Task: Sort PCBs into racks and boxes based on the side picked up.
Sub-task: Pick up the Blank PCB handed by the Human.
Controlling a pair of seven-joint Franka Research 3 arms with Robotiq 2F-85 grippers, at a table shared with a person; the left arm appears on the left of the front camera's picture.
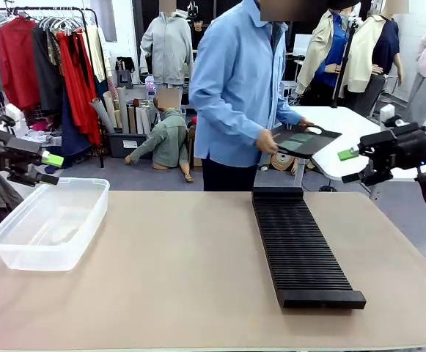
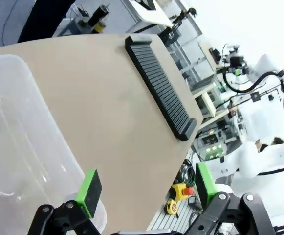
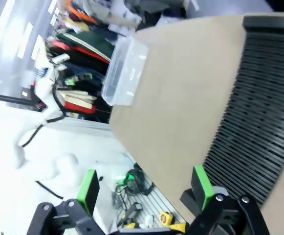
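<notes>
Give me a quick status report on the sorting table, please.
Jaws open on left gripper and right gripper, both empty. rack and box empty. person at far side holding black tray, apparently PCBs on it.

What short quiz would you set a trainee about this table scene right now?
1. True or false: the long black slotted rack holds boards.
2. Who holds the shallow black tray carrying the dark green boards? A the person; B a gripper; C nobody.
3. Fill in: the left gripper and right gripper both stand ____.
Key: 1 false; 2 A; 3 open.
</notes>
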